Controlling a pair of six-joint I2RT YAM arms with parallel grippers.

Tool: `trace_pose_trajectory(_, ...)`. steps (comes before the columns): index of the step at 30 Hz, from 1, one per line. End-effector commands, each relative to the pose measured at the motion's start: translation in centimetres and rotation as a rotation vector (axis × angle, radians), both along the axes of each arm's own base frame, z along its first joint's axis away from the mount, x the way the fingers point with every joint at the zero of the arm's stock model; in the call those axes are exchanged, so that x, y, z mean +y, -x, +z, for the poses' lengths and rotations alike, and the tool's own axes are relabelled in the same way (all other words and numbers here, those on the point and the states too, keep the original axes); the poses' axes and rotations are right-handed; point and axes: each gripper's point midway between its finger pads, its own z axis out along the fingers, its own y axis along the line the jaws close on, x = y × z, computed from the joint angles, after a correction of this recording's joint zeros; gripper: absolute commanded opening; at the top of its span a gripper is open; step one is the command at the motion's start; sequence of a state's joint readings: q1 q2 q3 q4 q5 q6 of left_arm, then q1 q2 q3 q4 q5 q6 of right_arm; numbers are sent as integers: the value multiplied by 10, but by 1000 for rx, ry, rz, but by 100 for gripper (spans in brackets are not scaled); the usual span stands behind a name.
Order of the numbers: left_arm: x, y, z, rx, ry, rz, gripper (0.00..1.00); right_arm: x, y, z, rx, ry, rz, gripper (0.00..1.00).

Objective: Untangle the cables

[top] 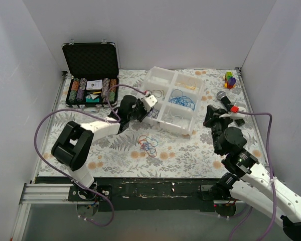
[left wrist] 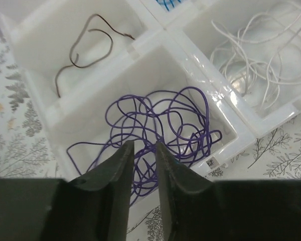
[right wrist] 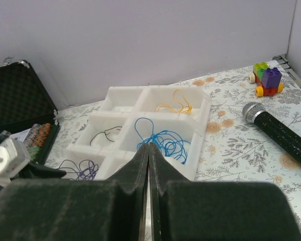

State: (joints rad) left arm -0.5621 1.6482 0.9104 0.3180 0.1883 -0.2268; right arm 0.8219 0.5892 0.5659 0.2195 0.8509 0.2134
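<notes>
Looking from above, I see the loose cables (top: 148, 144) lying just nearer than the left gripper (top: 142, 114), whose arm is closest. Left wrist: jaws narrowly apart, empty, over purple wires (left wrist: 160, 125) in the tray (left wrist: 155, 42). Right wrist: right gripper (right wrist: 148, 146) pressed together, empty.

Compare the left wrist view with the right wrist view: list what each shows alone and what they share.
Left wrist only: the white cables in their compartment, and the left pincer, open a little and pointed at the purple cables. Right wrist only: the microphone, the toy blocks, the chip case, the orange cable and the shut right pincer. Both: the white tray, the purple cables and the dark cable, each in its own compartment.
</notes>
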Motion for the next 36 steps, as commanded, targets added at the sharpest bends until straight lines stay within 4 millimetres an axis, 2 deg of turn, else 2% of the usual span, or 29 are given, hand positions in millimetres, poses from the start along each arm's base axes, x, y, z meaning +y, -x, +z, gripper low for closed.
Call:
trace_pose_trajectory(1,-3,3,-17,114,-42,-28,32,3,-15,13,16,-65,41,8)
trace_pose_trajectory(3,-6,2,-14,113,-37,-40,48,9,-23,7,39,-71,79,8)
trace_pose_trajectory(4,-8,1,-6,101,-25,-45,54,15,-26,3,50,-64,105,8)
trace_pose_trajectory(7,-12,-1,27,57,22,-53,65,39,-32,-12,97,-25,211,9)
trace_pose_trajectory(10,-13,4,69,-2,70,-72,76,76,-33,-41,169,19,381,14)
trace_pose_trajectory(12,-11,12,94,-33,101,-86,81,101,-28,-69,227,38,509,20)
trace_pose_trajectory(15,-3,26,138,-103,155,-101,88,132,-14,-96,275,62,671,27)
trace_pose_trajectory(16,2,32,151,-123,173,-105,89,146,-3,-106,294,79,762,29)
trace_pose_trajectory(18,10,46,163,-132,194,-117,89,167,13,-112,289,105,889,34)
trace_pose_trajectory(20,18,66,164,-119,197,-152,89,186,27,-128,325,132,1006,39)
trace_pose_trajectory(23,33,93,138,-61,171,-179,89,202,38,-151,382,156,1112,46)
trace_pose_trajectory(26,45,107,120,-26,167,-161,89,212,36,-166,395,175,1157,57)
trace_pose_trajectory(29,49,115,107,38,162,-164,88,224,37,-179,419,199,1221,69)
trace_pose_trajectory(33,50,123,88,164,145,-166,87,235,28,-189,428,214,1237,69)
trace_pose_trajectory(36,52,128,77,205,144,-159,87,243,23,-193,427,222,1246,64)
